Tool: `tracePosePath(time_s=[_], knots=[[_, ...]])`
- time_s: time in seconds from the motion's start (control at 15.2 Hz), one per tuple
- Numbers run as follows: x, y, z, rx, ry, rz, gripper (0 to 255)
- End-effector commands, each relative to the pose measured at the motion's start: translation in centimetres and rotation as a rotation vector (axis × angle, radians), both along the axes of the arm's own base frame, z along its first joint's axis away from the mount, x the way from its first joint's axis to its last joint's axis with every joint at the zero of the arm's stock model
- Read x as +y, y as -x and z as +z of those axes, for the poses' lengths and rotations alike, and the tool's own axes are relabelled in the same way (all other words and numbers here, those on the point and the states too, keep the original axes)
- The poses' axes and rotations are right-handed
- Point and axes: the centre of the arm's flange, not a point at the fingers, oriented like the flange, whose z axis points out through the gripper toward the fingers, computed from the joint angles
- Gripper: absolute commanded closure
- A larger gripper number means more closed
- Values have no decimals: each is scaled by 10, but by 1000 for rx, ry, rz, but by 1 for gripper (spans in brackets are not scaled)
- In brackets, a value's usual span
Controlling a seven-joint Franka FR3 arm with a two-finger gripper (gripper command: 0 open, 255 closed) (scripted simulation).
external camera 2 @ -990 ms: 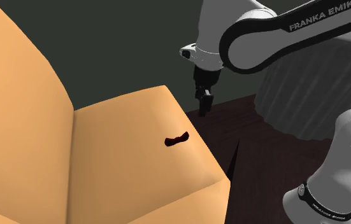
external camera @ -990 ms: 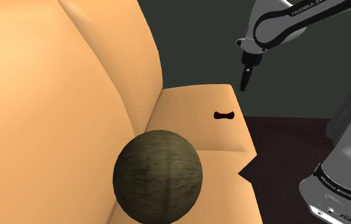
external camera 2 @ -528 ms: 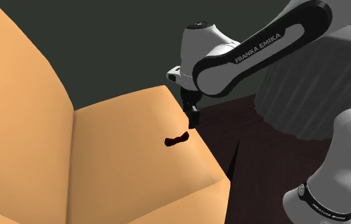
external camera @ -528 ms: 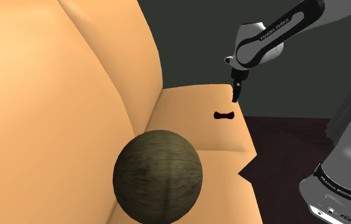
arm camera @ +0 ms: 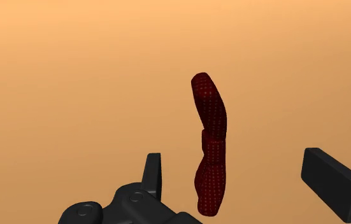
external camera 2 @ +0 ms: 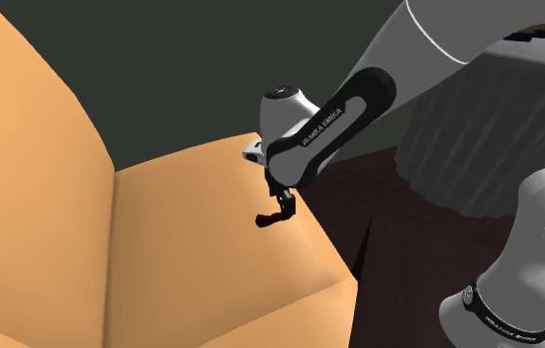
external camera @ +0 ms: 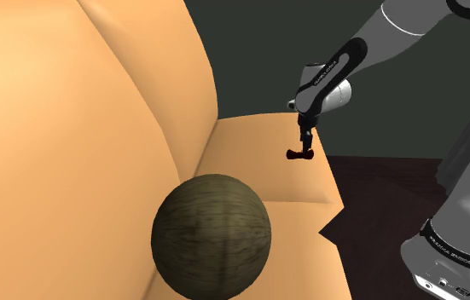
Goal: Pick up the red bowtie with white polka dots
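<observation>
The bowtie (arm camera: 211,143) is dark red with fine pale dots and lies flat on the orange sofa seat (external camera: 250,145), close to the seat's outer edge. It appears small in the shoulder view (external camera: 299,154) and in the second exterior view (external camera 2: 268,219). My black gripper (arm camera: 234,165) hangs just above it, open, with the bowtie lying between the spread fingers (arm camera: 153,172) and touched by neither. In the shoulder view the gripper (external camera: 305,143) points down at the bowtie, and in the second exterior view the gripper (external camera 2: 282,210) partly covers its end.
A tall orange sofa backrest (external camera: 71,128) rises at the shoulder view's left. A round brown wood-textured ball (external camera: 211,236) sits on the seat nearer the camera. Dark floor (external camera: 386,179) lies beyond the seat edge. A grey draped shape (external camera 2: 488,129) stands behind the arm.
The arm has swung in over the seat and lowered, from well above and beside the bowtie to just over it. The bowtie has not moved.
</observation>
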Motion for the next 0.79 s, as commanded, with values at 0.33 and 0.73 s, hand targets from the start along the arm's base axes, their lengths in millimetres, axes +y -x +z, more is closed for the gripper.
tracePosePath(time_s=[0.33, 0.73], knots=[[3, -8, -42, 5, 0, 23, 0], [3, -8, -51, 5, 0, 23, 255]])
